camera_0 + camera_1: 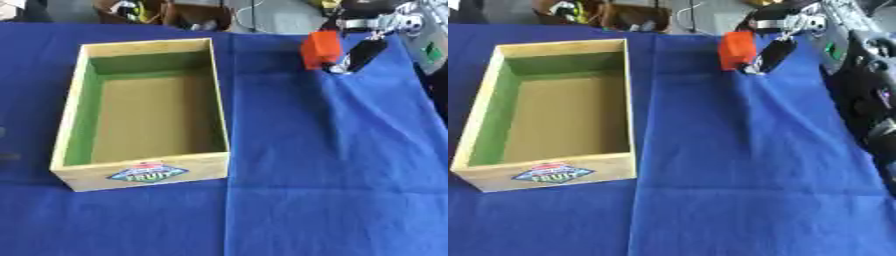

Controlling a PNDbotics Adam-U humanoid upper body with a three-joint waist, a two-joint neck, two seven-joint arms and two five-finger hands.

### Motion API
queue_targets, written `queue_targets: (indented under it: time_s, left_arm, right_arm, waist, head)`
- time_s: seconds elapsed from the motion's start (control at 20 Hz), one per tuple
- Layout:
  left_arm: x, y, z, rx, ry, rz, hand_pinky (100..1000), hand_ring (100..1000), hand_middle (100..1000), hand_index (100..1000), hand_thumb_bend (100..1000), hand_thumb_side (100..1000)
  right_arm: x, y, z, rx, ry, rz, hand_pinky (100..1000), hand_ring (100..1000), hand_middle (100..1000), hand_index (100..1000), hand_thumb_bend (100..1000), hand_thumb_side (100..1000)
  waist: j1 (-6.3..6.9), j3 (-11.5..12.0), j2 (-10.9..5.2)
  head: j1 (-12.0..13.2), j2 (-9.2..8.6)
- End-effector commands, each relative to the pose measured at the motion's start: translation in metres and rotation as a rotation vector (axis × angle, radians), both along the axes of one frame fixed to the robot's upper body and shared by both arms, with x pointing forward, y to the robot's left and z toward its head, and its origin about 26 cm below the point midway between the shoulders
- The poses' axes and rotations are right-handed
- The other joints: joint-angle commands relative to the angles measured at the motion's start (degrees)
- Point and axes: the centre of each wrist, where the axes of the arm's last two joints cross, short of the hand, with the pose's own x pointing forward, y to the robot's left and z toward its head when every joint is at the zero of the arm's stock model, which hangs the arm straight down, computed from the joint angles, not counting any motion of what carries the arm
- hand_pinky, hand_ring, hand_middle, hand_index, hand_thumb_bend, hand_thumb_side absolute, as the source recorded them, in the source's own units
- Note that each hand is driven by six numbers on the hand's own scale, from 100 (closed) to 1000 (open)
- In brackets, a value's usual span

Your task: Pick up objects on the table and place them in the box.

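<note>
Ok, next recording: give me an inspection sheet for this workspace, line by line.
Surface: table under a blue cloth, creased down the middle.
Job's things: wooden box at left, nothing seen inside, a fruit label on its near wall; orange block at far right.
Clutter: nothing seen on the cloth.
Hands: right hand at the orange block, fingers beside it; whether they grip it cannot be told. Left hand's fingertips just in view at the left edge.
Cables: white cable beyond the far edge.
Surroundings: brown container of mixed items behind the table.
</note>
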Motion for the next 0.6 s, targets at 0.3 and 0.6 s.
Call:
queue_targets:
  time_s: [0.3,0.6]
  left_arm:
    - [-0.0028,0.0007,0.0053,0.023,-0.02,-0.003,641,816,786,768,100,994]
    - [-0.0027,-0.0002,0.0057,0.024,-0.021,-0.009,641,816,786,768,100,994]
  right_arm:
    - [-0.0162,-0.0068,0.0328,-0.103,0.052,0.07,732,763,691,601,100,372]
    - [-0.0168,-0.0099,0.0319,-0.073,0.077,0.048,729,763,691,599,100,344]
  waist:
    - [-0.18,-0.4,-2.34]
    - [-0.29,-0.3,-2.46]
  head:
    - [0.3,0.57]
    - [0.3,0.41]
